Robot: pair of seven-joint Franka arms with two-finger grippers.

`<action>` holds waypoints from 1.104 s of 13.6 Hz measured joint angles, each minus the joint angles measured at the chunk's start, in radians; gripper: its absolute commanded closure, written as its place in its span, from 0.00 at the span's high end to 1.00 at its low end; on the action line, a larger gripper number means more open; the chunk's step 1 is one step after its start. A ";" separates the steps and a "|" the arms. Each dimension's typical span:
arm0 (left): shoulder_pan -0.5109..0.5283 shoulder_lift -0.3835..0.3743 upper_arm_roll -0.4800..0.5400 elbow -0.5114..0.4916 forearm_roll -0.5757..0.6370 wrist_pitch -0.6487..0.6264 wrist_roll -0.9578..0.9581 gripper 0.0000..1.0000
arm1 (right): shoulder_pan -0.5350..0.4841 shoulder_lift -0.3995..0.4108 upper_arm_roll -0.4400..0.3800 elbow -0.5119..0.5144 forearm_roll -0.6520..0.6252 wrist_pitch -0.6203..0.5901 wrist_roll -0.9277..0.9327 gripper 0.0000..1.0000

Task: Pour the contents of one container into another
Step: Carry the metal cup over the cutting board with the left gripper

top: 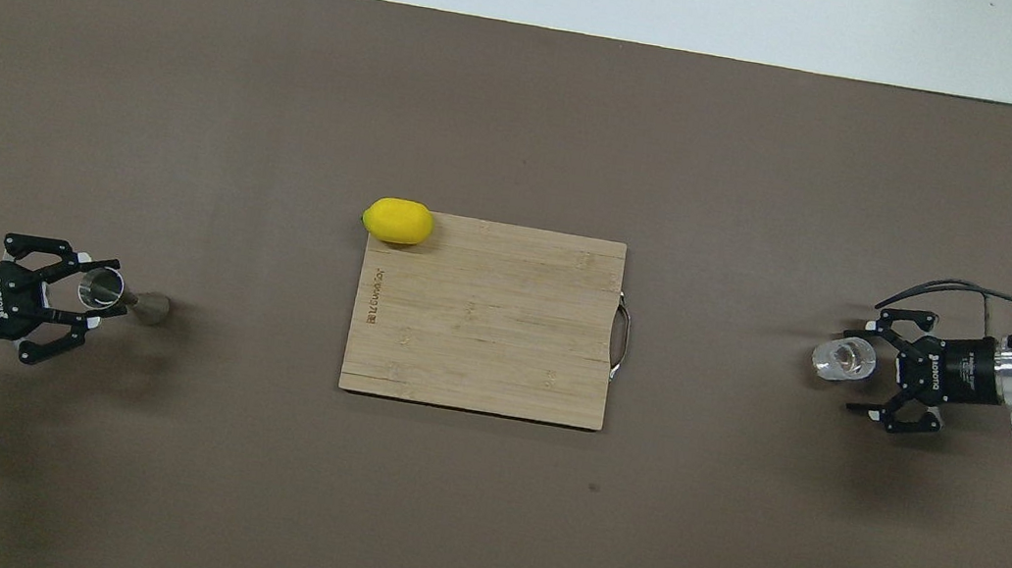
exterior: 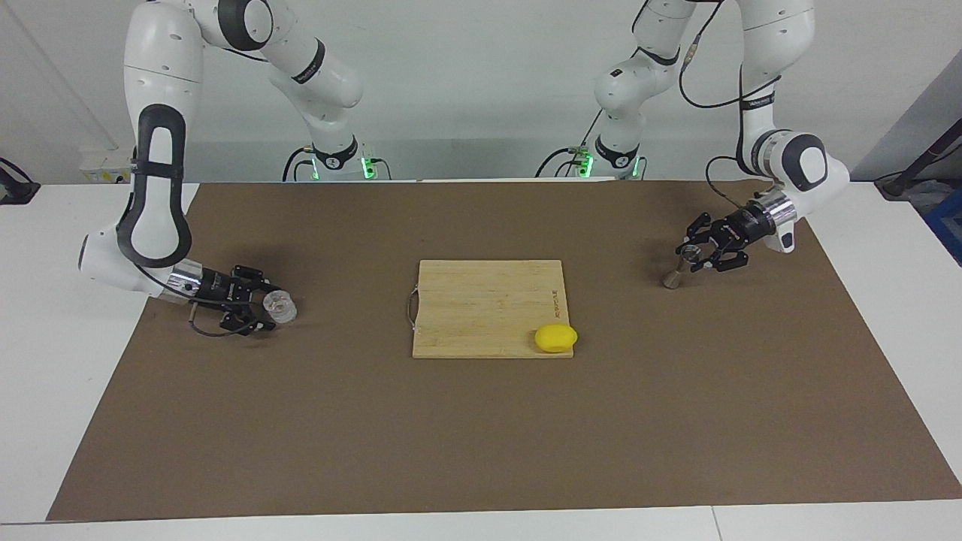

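Little of the task appeared done; nothing had been poured, and the two vessels were well apart at opposite ends of the brown table mat (exterior: 481,436). The small, clear, thick-walled glass cup (exterior: 279,306) sat on the mat toward the right arm's end, between the spread fingers of the right gripper (exterior: 255,304), which reached in low and slanting down; whether the fingers pressed the glass I could not tell. The small grey steel hourglass-shaped jigger (exterior: 674,272) was held above the mat toward the left arm's end; the left gripper (exterior: 706,252) had its fingers around the upper cone. Carrying and tipping both seemed left to do. Between them lay a smooth rectangular bamboo cutting board (exterior: 481,300) with a metal handle, a glossy yellow lemon (exterior: 555,337) on its corner.
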 measured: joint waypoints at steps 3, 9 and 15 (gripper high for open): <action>-0.092 0.002 -0.005 0.107 -0.021 -0.012 -0.116 0.00 | 0.016 -0.002 0.002 -0.016 0.053 0.006 0.000 1.00; -0.365 -0.012 -0.010 0.192 -0.217 0.099 -0.297 0.00 | 0.031 -0.007 0.002 -0.027 0.060 0.012 0.000 1.00; -0.736 -0.023 -0.014 0.191 -0.473 0.470 -0.320 0.00 | 0.030 -0.011 0.002 -0.029 0.060 0.012 -0.007 0.75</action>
